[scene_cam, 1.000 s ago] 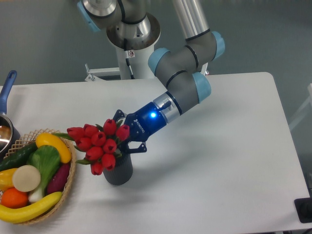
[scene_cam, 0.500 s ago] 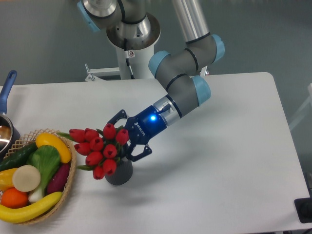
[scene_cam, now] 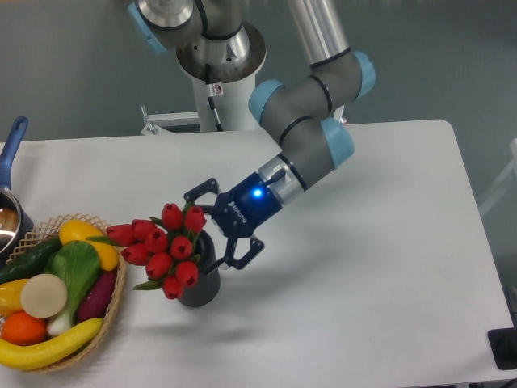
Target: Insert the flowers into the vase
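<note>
you've got the bunch of red tulip buds w/ green leaves (scene_cam: 161,246) sitting in the short dark grey ribbed cylinder vase (scene_cam: 199,284), near the front-left of the white bench (scene_cam: 363,267). buds lean out to the left, over the vase rim and toward the wicker basket of fruit & veg (scene_cam: 119,279); leftmost buds hang just above the basket's right edge. stems aren't visible, hidden behind the buds, so you can't see how deep they go. vase stands upright on the bench, mostly covered by the blooms, only its lower right side showing.

your dark blue two-finger hand (scene_cam: 230,226) is just right of the bunch, spread wide, holding nothing. upper finger sits at about the height of the top buds, lower finger (scene_cam: 246,253) next to the vase rim. whether either finger touches a bud or the rim is hard to tell from this angle, prob. a small gap. blue light glows on the hand's body. the grey arm w/ light blue joint caps (scene_cam: 311,121) comes down from the back centre, angled toward front-left.

basket holds bananas, an orange, a green veg, a purple one, a white round item. at the far left edge, part of a pot w/ a blue handle (scene_cam: 11,149).
</note>
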`<action>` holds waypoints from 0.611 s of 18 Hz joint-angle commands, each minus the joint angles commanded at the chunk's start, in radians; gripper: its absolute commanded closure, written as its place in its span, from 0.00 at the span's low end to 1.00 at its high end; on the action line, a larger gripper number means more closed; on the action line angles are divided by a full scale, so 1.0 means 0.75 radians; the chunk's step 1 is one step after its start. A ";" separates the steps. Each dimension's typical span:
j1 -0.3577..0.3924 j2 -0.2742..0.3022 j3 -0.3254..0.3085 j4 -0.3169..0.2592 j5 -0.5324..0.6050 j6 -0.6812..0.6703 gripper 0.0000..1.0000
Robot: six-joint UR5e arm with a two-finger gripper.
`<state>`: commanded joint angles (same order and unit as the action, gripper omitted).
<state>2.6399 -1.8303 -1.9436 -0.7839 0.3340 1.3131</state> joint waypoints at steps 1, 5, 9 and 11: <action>0.022 0.031 0.000 0.000 0.088 0.008 0.00; 0.114 0.170 -0.012 -0.002 0.399 0.098 0.00; 0.233 0.319 0.024 -0.002 0.695 0.106 0.00; 0.272 0.350 0.067 -0.008 0.836 0.163 0.00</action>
<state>2.8439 -1.5678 -1.8931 -0.7900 0.9613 1.4355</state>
